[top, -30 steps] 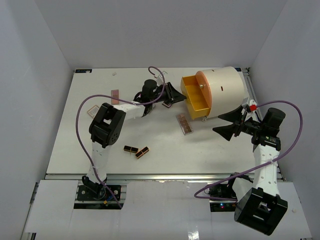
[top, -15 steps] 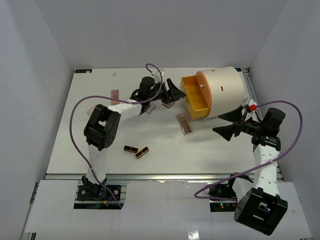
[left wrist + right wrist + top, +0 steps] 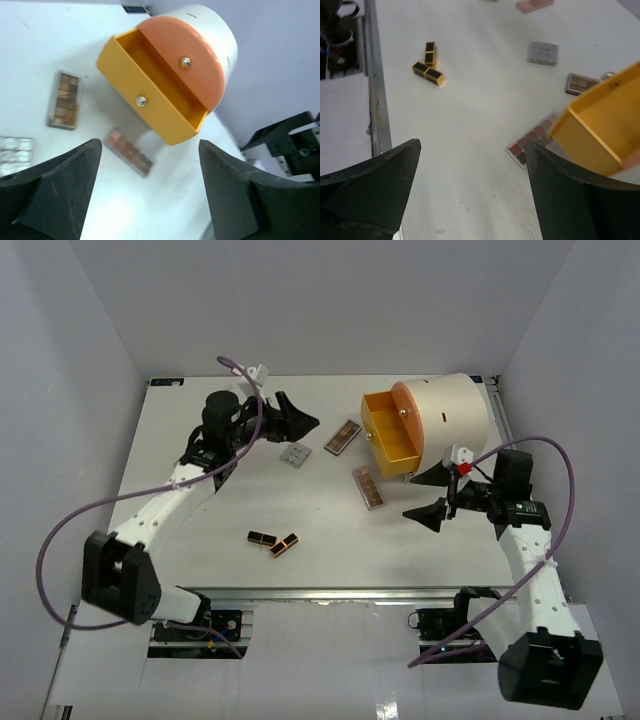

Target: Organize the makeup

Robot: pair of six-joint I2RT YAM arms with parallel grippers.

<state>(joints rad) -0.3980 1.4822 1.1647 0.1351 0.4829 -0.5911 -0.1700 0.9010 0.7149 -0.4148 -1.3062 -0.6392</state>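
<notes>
Top external view shows the task barely begun, as far as I can judge; the yellow drawer [image 3: 388,435] of the cream cylinder [image 3: 455,420] stands pulled open, and in the left wrist view its inside looks bare; every piece of makeup in sight lies on the table [image 3: 330,560], none in the drawer; a brown palette [image 3: 342,436] lies just left of the drawer, a second palette [image 3: 370,487] just in front of it, a small grey palette [image 3: 293,456] further left, and two lipstick tubes [image 3: 273,541] lie together toward the near edge, well apart from the drawer; the right wrist view catches one more pink palette [image 3: 535,4] at the far side; the left gripper [image 3: 302,412] hovers near the grey palette with jaws spread wide and nothing between them; the right gripper [image 3: 410,497] hangs near the drawer's front, jaws likewise parted and empty; what is left, by my reckoning, is to pick up each item and stow it.
</notes>
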